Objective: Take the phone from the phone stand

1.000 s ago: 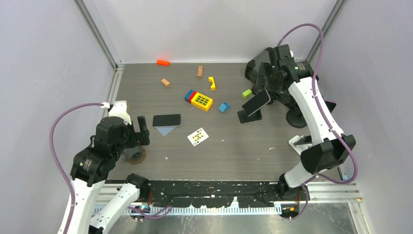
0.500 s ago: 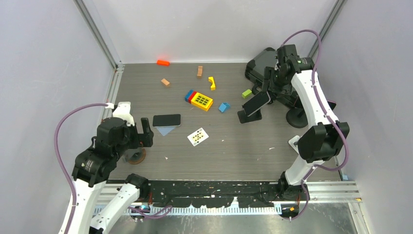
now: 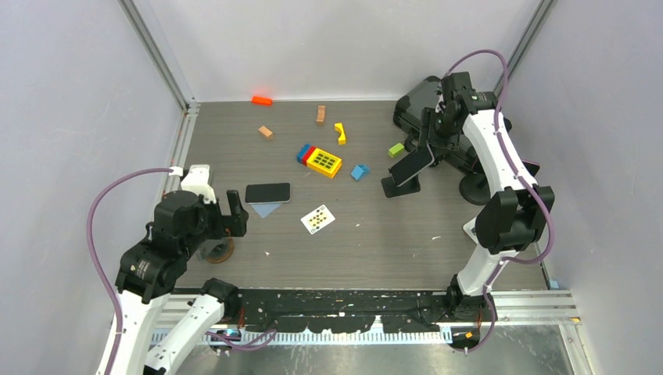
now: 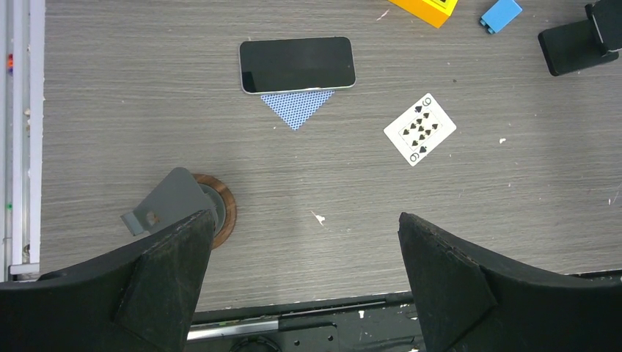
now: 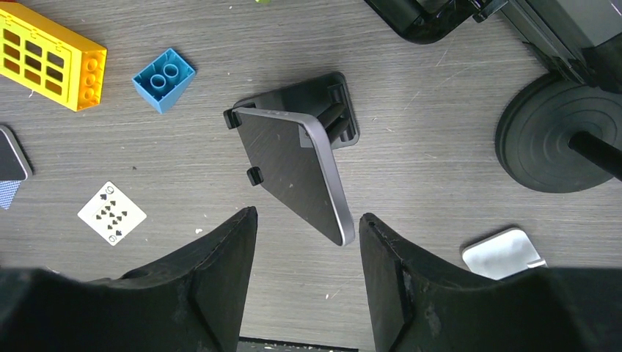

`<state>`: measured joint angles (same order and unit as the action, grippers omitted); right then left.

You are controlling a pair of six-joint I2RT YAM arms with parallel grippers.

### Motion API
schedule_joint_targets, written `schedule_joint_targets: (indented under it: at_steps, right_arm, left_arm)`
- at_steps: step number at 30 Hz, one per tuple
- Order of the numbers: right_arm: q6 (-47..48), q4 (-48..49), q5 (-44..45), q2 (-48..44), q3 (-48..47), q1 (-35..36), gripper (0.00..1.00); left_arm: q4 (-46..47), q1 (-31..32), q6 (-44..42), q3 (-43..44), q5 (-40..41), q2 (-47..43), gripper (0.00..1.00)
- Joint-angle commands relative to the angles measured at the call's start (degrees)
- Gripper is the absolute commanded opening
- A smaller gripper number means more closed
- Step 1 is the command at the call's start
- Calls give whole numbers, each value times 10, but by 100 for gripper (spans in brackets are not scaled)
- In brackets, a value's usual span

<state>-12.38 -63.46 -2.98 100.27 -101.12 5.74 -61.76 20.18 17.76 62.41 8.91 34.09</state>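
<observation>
Our right gripper [image 5: 306, 215] stands part-open, its two fingers [image 5: 220, 279] astride the free upper end of the phone [image 5: 297, 165]. In the right wrist view, the finger at 3 o'clock of the phone's edge is just beside it. The finger at 9 o'clock is apart from it, with bare table showing in the gap. We judge that nothing is gripped yet. The phone leans tilted on the phone stand [image 5: 323, 92], its lower end caught on the stand's small lips and its top pointing toward 4 o'clock. In the top view the stand sits at about 2 o'clock from the middle of the table [image 3: 375, 234].

We are at the approach step: the right arm is still moving into place and the lift has not begun. Next we need the jaws brought squarely onto the phone's two long edges. Then we lift up along the lean so the lower end clears the lips without dragging the stand.

At 10 o'clock of the stand lies a blue brick [image 5: 164, 79], and at 3 o'clock a round black base [image 5: 546, 139], both well clear of the grip.

Our left gripper [image 4: 304, 220] hangs wide and empty at the table's near left. A second phone [image 4: 297, 64] lies flat at its 12 o'clock.
</observation>
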Motion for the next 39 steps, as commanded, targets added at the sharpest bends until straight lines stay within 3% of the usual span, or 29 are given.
schedule_joint_targets:
  at_steps: [1, 19, 33, 39]
  right_arm:
    - [3, 26, -12, 12, 7, -5, 58]
    - [-8, 72, -39, 17, 40, -9, 48]
    - [-6, 74, -42, -1, 46, -10, 33]
    - [-5, 79, -38, -24, 41, -10, 20]
  left_arm:
    - [29, 1, -6, -1, -9, -3, 100]
    - [30, 1, -7, -1, -9, 2, 100]
    - [30, 1, -6, -1, -7, 1, 100]
    - [30, 1, -6, -2, -7, 3, 100]
